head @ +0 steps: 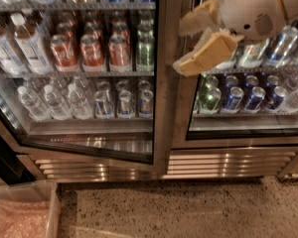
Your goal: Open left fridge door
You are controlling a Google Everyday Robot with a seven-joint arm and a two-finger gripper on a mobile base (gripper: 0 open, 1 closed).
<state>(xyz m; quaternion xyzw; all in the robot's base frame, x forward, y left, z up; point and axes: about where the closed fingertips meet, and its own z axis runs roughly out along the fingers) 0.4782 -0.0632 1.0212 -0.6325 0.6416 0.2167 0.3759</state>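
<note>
Rightward of can-stocked fridge door (84, 83), gripper (179, 47).

- The hand (180, 47) hangs at the upper right, in front of the steel post where the two doors meet.
- The left fridge door (161, 108) stands slightly ajar, its bottom edge angled out from the cabinet.
- Behind its glass are red cans (92, 51) above and water bottles (54, 100) below.
- The right door (238, 139) sits flush, showing blue cans (243, 97).
- A bin (52, 207) rests on the speckled floor (188, 207) at lower left.

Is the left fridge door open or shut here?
Ajar: the left fridge door angles out from the grille below; gripper beside its right frame.
</note>
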